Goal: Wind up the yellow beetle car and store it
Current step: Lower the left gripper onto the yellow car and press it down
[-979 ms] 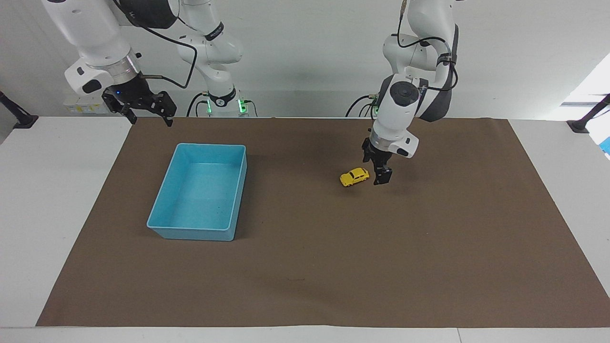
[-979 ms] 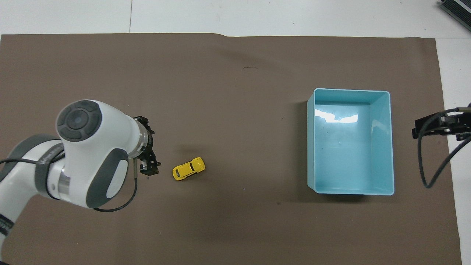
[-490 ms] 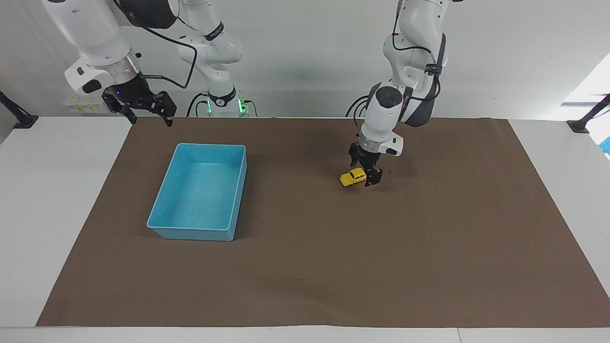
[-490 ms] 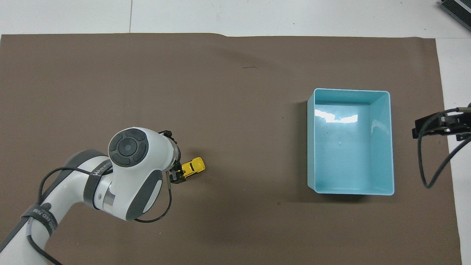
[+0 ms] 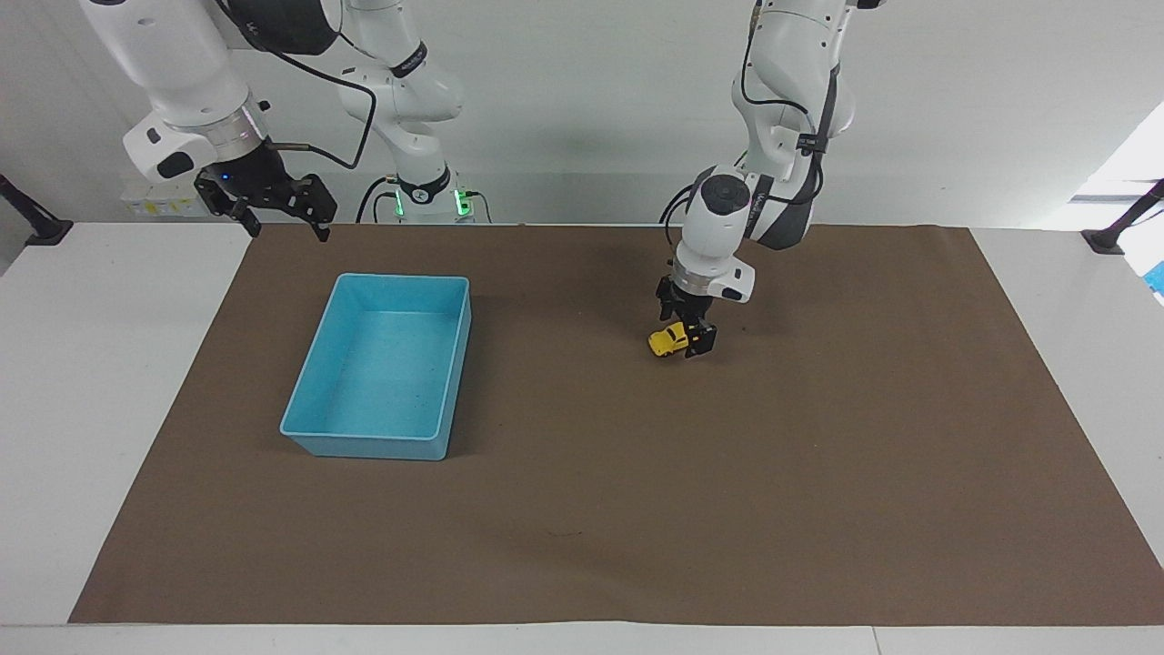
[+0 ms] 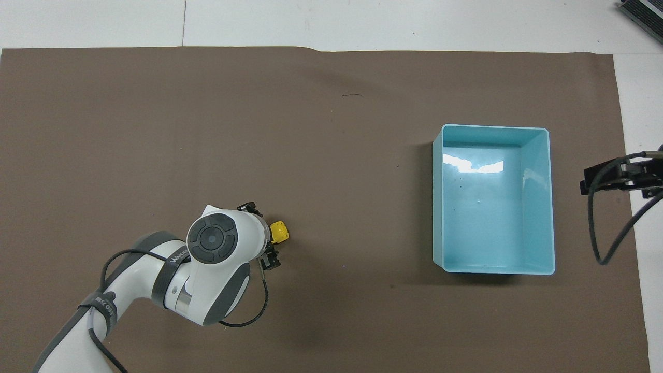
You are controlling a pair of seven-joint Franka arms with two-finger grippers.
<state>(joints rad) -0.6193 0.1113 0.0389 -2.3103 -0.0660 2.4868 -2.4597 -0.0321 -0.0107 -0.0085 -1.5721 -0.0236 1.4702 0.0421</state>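
Observation:
The yellow beetle car [image 5: 666,342] stands on the brown mat, toward the left arm's end of the table. My left gripper [image 5: 687,340] has come down over it, open, with one finger on each side of the car's rear half. In the overhead view the wrist hides most of the yellow beetle car [image 6: 280,231], and only its front end shows. My right gripper [image 5: 285,224] waits open in the air above the mat's edge, near the robots' end of the blue bin.
An empty blue bin [image 5: 377,443] stands on the mat toward the right arm's end of the table. The brown mat [image 5: 637,509] covers most of the white table.
The left arm swung sideways toward the car and lowered. Its open fingers went from beside the car to straddling it. The car and the right arm stayed put.

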